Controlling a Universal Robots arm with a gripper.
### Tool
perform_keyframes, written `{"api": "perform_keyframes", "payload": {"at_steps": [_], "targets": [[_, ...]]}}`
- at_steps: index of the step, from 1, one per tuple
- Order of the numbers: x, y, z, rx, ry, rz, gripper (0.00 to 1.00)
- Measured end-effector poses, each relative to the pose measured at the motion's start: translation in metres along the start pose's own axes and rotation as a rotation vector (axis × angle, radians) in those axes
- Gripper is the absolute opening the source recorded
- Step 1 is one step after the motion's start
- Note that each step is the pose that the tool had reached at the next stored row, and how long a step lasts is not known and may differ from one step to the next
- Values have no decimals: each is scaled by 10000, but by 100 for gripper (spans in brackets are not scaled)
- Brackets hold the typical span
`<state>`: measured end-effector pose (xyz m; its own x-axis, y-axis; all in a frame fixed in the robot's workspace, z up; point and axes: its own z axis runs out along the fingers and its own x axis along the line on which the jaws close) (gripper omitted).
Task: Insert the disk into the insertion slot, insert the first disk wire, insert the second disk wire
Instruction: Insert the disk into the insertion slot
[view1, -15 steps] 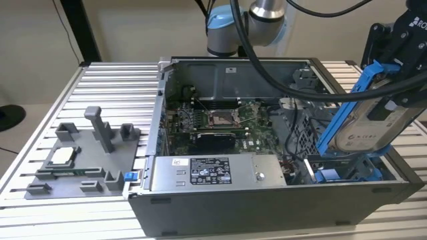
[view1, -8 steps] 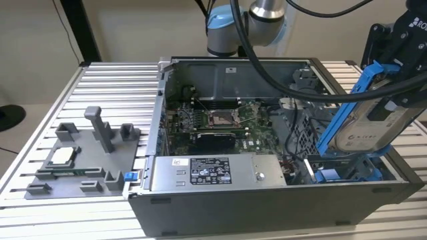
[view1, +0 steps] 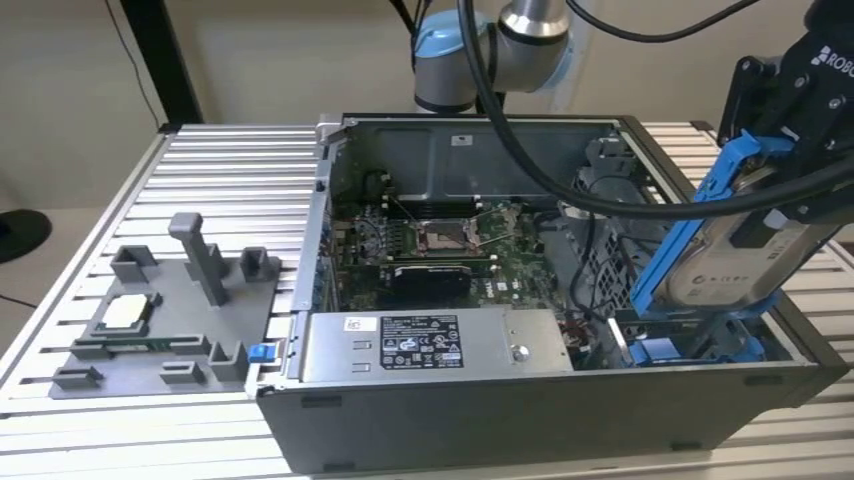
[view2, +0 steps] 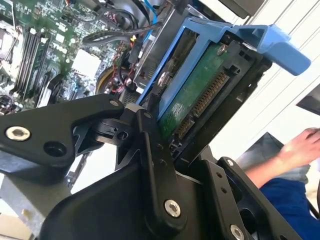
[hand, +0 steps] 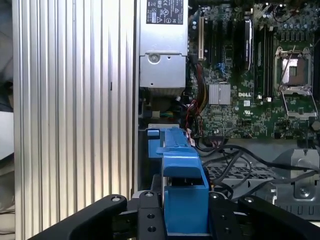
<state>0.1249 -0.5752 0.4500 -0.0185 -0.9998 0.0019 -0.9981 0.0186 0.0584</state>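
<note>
Insertion, step one: my black gripper (view1: 781, 215) pinches the flat silver-grey disk (view1: 721, 262) in its bright blue plastic carrier, tilted over the blue-railed grey metal insertion slot (view1: 674, 350) beside the grey power-supply box (view1: 427, 345). Disk unseated; I judge both wires undone.

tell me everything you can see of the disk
The disk is a flat silver-grey drive with a white label, clipped in a blue plastic carrier; the second wrist view shows its green circuit board and connector. The gripper holds it tilted steeply, lower end over the slot, not seated.
</note>
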Motion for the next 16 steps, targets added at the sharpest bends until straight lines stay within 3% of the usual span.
{"api": "perform_keyframes", "payload": {"at_steps": [4,10,16], "targets": [[0,-5,63,-3,-18,9,0],[4,-15,115,-8,-225,12,0],[46,-27,161,-7,-250,12,0]]}}
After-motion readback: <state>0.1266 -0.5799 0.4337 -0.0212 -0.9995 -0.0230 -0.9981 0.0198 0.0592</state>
